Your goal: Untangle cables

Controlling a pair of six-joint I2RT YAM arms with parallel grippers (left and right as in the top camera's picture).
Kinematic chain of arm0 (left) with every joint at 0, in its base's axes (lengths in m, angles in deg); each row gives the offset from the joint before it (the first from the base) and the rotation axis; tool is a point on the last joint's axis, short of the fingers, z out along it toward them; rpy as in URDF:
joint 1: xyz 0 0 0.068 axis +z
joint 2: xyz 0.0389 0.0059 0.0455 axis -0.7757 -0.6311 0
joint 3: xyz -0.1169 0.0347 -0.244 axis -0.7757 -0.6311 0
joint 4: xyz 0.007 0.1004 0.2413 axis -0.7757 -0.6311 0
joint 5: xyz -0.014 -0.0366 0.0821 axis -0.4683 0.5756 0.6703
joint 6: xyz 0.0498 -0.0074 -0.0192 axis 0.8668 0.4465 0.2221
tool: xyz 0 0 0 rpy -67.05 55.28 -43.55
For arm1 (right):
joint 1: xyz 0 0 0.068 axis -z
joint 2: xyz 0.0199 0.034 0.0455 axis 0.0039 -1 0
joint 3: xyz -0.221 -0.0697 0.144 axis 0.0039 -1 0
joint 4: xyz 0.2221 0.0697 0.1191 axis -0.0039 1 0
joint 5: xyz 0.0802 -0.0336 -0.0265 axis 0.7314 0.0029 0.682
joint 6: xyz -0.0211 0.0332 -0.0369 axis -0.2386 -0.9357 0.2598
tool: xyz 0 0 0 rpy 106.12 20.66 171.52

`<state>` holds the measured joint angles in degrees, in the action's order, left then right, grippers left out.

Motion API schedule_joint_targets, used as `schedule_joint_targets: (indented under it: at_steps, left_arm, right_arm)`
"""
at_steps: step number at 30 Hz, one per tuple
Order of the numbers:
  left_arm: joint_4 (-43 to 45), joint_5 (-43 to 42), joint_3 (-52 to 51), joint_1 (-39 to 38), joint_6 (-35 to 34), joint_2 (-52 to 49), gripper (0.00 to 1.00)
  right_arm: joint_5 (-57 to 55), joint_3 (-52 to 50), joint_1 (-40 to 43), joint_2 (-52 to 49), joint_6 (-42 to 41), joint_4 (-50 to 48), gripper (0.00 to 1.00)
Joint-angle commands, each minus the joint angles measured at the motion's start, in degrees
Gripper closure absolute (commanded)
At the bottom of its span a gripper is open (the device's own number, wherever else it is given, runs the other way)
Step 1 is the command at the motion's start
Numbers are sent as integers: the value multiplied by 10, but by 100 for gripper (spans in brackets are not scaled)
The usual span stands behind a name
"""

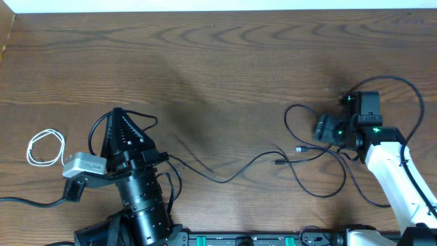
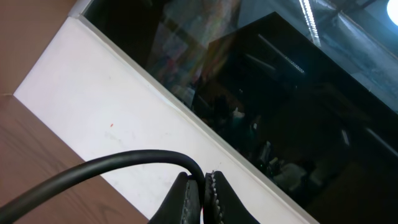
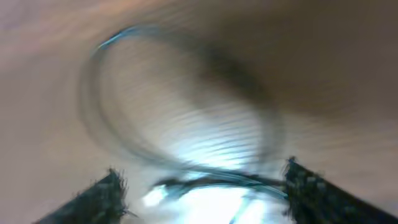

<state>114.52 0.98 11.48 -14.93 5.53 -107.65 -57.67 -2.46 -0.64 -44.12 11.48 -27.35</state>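
Observation:
A thin black cable [image 1: 225, 180] trails across the wooden table from my left gripper [image 1: 117, 113] to a plug [image 1: 278, 162] near the middle. In the left wrist view that gripper [image 2: 202, 186] points upward, shut on the black cable [image 2: 124, 160], which arcs away to the left. A second black cable [image 1: 295, 109] loops beside my right gripper [image 1: 322, 130], its plug [image 1: 300, 148] lying close to the first. The right wrist view is blurred: the gripper [image 3: 205, 193] stands open with a cable strand [image 3: 211, 180] crossing between its fingers. A short white cable [image 1: 46, 131] lies coiled at far left.
A white strip [image 1: 205, 5] runs along the table's far edge. The left wrist view looks past it at a white ledge [image 2: 124, 124] and a dark glass pane [image 2: 280, 93]. The arms' base rail [image 1: 239, 239] lines the near edge.

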Motion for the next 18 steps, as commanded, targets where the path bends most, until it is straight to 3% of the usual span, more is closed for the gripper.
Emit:
schedule_joint_targets:
  at_steps: [1,3,7,11,14,16,17,18]
  left_arm:
    - [2,-9,4,-1,12,-2,92]
    - [2,-9,4,-1,12,-2,92]
    - [2,-9,4,-1,12,-2,92]
    - [2,-9,4,-1,12,-2,92]
    - [2,-9,4,-1,12,-2,93]
    - [2,-9,4,-1,12,-2,92]
    - [2,-9,4,-1,12,-2,92]
    - [2,-9,4,-1,12,-2,92]
  right_arm:
    - [260,2,-1,2,225,13,13]
    - [311,2,-5,2,288,28,13]
    - [280,2,-25,1,361,56,21]
    - [292,2,-54,1,391,84,15]
    - [284,0,-87,-1,422,83,29]
    - [264,-5,-108,-5,425,67,32]
    - [249,-10,-120,-8,424,55,29]
    - [240,-15,-129,-11,425,46,11]
